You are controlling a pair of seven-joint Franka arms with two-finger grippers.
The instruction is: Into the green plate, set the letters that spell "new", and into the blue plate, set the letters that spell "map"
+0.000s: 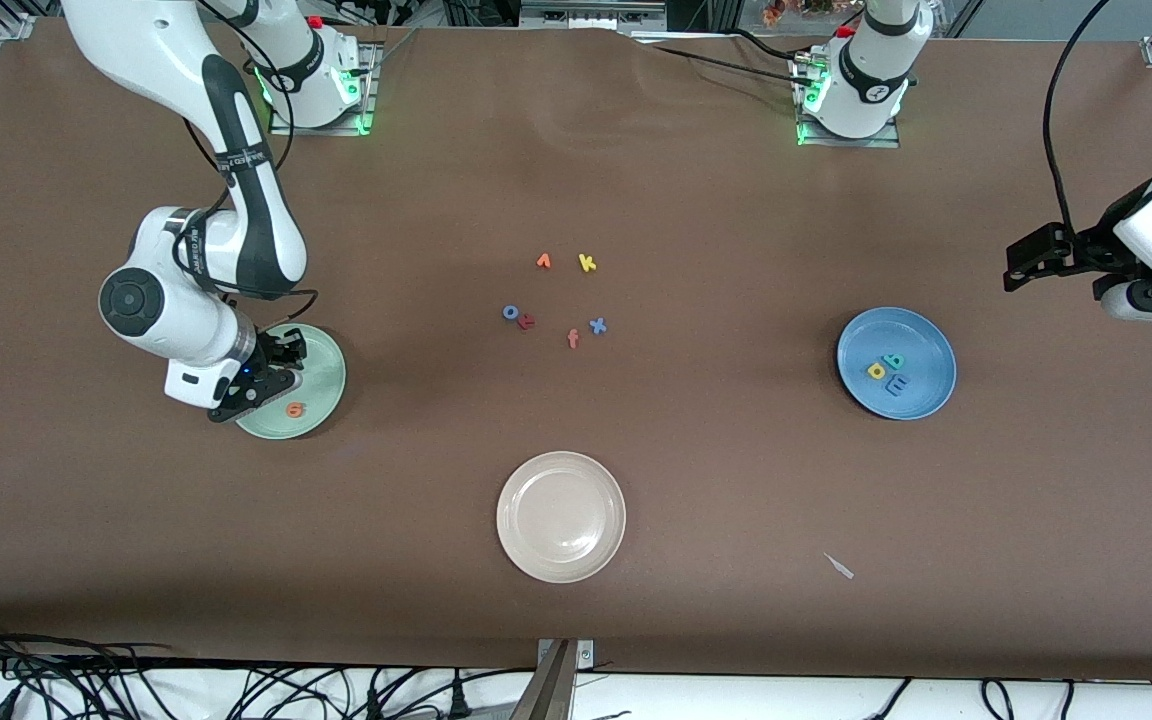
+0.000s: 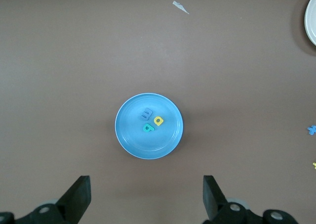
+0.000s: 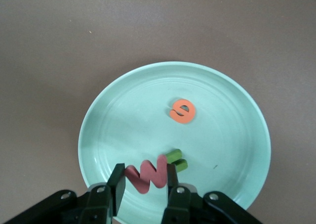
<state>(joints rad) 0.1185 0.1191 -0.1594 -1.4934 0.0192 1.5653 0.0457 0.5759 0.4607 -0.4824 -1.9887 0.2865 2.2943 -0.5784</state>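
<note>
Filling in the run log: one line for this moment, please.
right claw: shut on w, over green plate | e, n in plate | left claw: open, waiting | blue plate: m, a, p in

The front view looks down from high across the brown cloth-covered table (image 1: 136, 560), facing both arm bases along its top edge, and takes in the whole tabletop. The left wrist view looks straight down from well above onto the round medium-blue plate (image 2: 148, 126), which the front view also shows (image 1: 921, 345). The right wrist view sits close over the round pale mint-green plate (image 3: 227, 135), shared with the front view (image 1: 321, 385), at the right arm's end.
</note>
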